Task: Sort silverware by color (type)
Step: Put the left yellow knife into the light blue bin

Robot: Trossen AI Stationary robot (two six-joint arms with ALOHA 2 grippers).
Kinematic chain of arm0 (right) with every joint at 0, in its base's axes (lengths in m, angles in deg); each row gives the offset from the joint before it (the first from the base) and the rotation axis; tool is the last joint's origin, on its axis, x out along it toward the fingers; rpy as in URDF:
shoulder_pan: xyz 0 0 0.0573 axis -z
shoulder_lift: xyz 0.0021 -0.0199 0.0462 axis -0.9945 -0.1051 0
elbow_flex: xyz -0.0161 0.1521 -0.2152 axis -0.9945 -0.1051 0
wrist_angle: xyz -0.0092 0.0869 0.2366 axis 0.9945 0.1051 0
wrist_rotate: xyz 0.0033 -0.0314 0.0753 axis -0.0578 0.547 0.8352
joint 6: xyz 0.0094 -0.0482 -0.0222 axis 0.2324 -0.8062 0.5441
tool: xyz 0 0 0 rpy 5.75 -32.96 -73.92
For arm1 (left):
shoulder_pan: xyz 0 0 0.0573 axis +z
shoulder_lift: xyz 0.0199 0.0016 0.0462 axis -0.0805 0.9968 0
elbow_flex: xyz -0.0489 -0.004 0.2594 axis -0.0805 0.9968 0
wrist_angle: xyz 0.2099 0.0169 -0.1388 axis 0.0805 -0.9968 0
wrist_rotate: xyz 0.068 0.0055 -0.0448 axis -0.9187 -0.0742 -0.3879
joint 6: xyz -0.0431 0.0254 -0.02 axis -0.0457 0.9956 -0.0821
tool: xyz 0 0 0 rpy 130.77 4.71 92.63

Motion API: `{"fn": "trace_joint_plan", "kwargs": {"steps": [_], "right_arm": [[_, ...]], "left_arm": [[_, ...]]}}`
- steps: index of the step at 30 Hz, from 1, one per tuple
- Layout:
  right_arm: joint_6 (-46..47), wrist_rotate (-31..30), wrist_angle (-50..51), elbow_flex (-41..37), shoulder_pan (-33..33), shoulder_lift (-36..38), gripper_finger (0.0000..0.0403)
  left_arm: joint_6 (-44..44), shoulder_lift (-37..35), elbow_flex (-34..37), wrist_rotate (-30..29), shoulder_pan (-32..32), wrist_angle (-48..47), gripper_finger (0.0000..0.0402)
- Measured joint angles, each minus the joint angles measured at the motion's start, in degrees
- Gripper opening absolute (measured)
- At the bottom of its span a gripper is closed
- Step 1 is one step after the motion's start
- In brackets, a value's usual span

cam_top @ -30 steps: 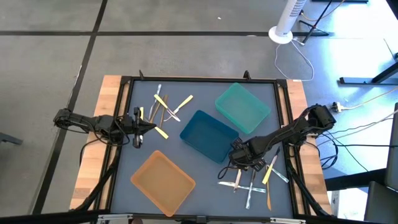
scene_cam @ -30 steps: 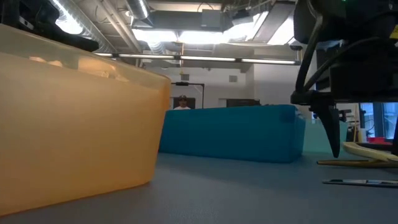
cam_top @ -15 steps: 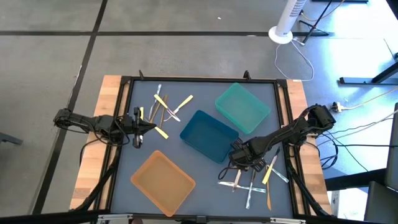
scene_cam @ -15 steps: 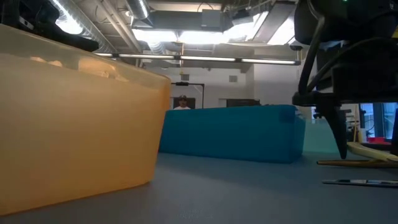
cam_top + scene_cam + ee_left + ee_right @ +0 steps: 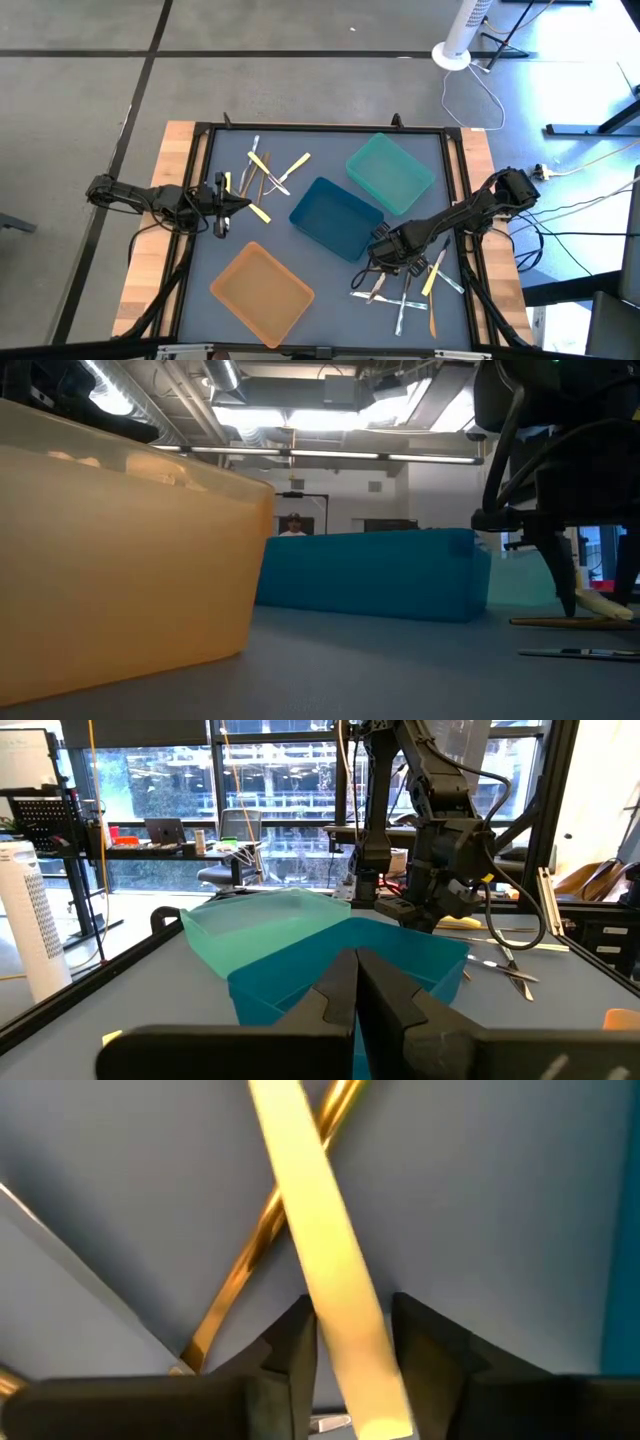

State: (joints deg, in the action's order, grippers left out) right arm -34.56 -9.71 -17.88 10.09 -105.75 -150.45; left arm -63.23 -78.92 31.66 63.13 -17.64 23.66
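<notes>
Yellow, orange and silvery silverware lies in two heaps: one at the far left point(image 5: 265, 175) and one at the near right point(image 5: 405, 290). My right gripper point(image 5: 385, 265) points down over the near-right heap and is closing on a pale yellow utensil point(image 5: 320, 1250). That utensil lies across a gold-orange one point(image 5: 245, 1275). My left gripper point(image 5: 225, 205) waits shut at the table's left edge, level, with nothing in it point(image 5: 355, 990). Teal point(image 5: 390, 172), blue point(image 5: 335, 217) and orange point(image 5: 262, 292) trays stand between the heaps. My right gripper is about to pinch the pale yellow utensil by its two long edges point(image 5: 345, 1345) between the two fingers point(image 5: 295, 1345). The fingers come from above, pointing down, on either side of the flat strip. The utensil lies low on the table, crossing over the gold-orange one; its rounded end point(image 5: 605, 603) shows beside the finger.
The blue tray's near corner point(image 5: 352, 250) is close beside my right gripper. Silvery pieces point(image 5: 400, 305) and a yellow one point(image 5: 432, 275) lie around the grasp. The orange tray's wall point(image 5: 130, 560) fills the low view's left. A person point(image 5: 292, 525) shows far behind the table.
My right gripper has stayed in place and drawn its fingers closer around the pale yellow utensil. The utensil has turned a little on the table under the fingers.
</notes>
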Motion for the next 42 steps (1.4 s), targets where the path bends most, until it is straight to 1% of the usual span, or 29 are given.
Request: {"fn": "trace_joint_plan", "kwargs": {"steps": [9, 16, 20, 29, 42], "right_arm": [[0.02, 0.22, -0.02, 0.00, 0.04, 0.02, 0.0059], [0.02, 0.29, 0.28, 0.12, 0.04, 0.02, 0.0055], [0.04, -0.06, 3.46, 1.79, 0.04, -0.11, 0.0054], [0.07, -0.81, 14.07, 9.89, 0.07, -0.09, 0.0053], [0.46, -0.72, 28.79, 26.50, 0.04, -0.04, 0.0053]], "left_arm": [[0.01, 0.00, 0.01, 0.02, 0.00, 0.00, 0.0000], [0.01, 0.00, 0.01, 0.00, -0.01, 0.00, 0.0000], [-0.01, 0.00, 0.01, 0.00, 0.00, 1.08, 0.0000], [0.05, 0.00, 0.01, -1.51, -0.01, 6.84, 0.0000], [-0.33, 0.00, 0.01, -3.72, -0.01, 8.16, 0.0000]]}}
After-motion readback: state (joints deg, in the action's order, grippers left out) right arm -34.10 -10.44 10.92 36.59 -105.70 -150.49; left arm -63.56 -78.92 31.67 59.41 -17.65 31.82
